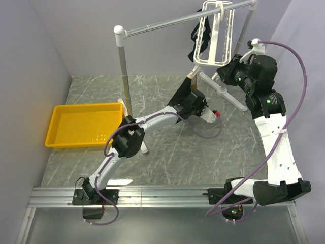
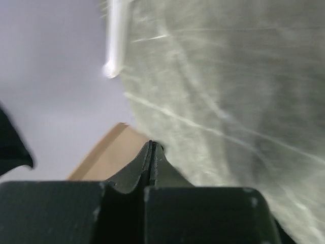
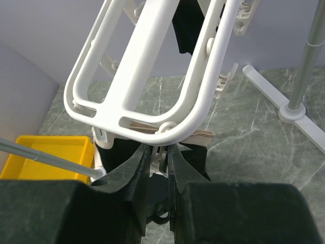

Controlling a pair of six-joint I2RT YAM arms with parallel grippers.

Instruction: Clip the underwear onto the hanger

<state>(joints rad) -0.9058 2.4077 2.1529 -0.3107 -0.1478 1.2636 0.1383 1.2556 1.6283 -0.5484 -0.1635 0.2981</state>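
Observation:
The white hanger (image 1: 218, 35) hangs from the grey rail at the back right. In the right wrist view its frame (image 3: 147, 46) fills the top. The underwear's tan waistband (image 3: 203, 135) and black cloth (image 3: 114, 152) hang just under the frame's near end. My right gripper (image 3: 158, 148) is closed on a small white clip (image 3: 163, 157) under the frame; it also shows in the top view (image 1: 223, 71). My left gripper (image 2: 152, 145) is shut at the edge of the tan waistband (image 2: 109, 152), but does not pinch it. In the top view it (image 1: 191, 84) reaches up to the band (image 1: 192, 75).
The grey rail stand (image 1: 122, 71) crosses the back, with its white foot (image 3: 294, 109) on the marble table. A smaller all-black garment (image 1: 199, 43) hangs on the hanger's far side. A yellow tray (image 1: 84, 124) lies at the left.

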